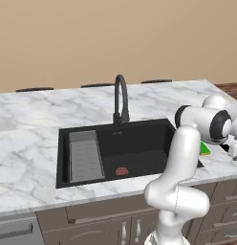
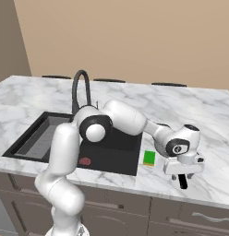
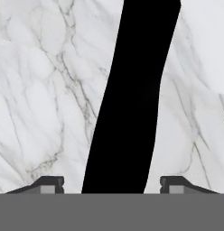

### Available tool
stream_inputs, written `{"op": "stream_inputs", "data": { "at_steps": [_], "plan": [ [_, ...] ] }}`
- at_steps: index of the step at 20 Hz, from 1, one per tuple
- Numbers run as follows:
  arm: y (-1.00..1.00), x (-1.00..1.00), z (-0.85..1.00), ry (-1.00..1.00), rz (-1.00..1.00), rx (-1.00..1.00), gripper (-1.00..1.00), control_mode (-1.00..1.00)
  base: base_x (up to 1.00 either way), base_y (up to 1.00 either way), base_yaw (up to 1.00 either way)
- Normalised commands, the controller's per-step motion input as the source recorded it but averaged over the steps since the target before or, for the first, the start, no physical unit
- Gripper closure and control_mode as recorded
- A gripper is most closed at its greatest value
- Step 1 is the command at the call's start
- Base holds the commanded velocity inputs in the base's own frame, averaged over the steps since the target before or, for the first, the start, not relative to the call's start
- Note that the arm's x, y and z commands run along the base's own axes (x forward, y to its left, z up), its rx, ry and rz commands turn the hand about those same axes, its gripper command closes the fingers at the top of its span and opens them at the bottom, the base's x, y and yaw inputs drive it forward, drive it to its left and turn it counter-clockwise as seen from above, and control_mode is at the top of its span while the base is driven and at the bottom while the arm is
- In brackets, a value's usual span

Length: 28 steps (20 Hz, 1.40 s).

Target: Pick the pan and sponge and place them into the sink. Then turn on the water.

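The pan's thin black handle (image 3: 132, 99) runs up between my gripper's (image 3: 112, 185) two finger tips, with a gap on each side, so the jaws are open around it. In the right base view the gripper (image 2: 182, 177) hangs low over the marble counter right of the sink (image 2: 111, 156), with the handle (image 2: 183, 182) poking out beneath it. My hand hides the pan's round bowl. The sponge (image 2: 149, 158), a small block with a green top, lies on the counter between the sink and my gripper, and is also in the left base view (image 1: 205, 148). No water is in view at the faucet (image 1: 121, 95).
The black sink (image 1: 139, 139) holds a grey ribbed tray (image 1: 85, 155) on its left and a red drain mark (image 1: 122, 171). The gooseneck faucet (image 2: 79, 87) stands behind it. My arm reaches across the sink's right end. The counter's front edge lies close below the gripper.
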Motion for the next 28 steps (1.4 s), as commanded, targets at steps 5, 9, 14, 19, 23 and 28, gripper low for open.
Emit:
{"op": "stream_inputs", "data": {
  "at_steps": [5, 9, 14, 19, 23, 28],
  "plan": [
    [-0.06, 0.00, -0.03, 0.00, 0.02, 0.00, 1.00, -1.00, 0.00, 0.00, 0.00],
    [0.00, 0.00, 0.06, -0.01, 0.05, 0.00, 1.00, -1.00, 0.00, 0.00, 0.00],
    [-0.04, -0.08, 0.28, -0.04, 0.09, -0.03, 1.00, -1.00, 0.00, 0.00, 0.00],
    [-0.07, -0.19, 0.44, -0.08, 0.07, -0.07, 1.00, -1.00, 0.00, 0.00, 0.00],
    [-0.05, -0.08, 0.41, -0.08, 0.05, -0.06, 1.00, -1.00, 0.00, 0.00, 0.00],
    [0.04, -0.15, 0.31, -0.05, 0.08, -0.04, 1.00, -1.00, 0.00, 0.00, 0.00]
  ]
}}
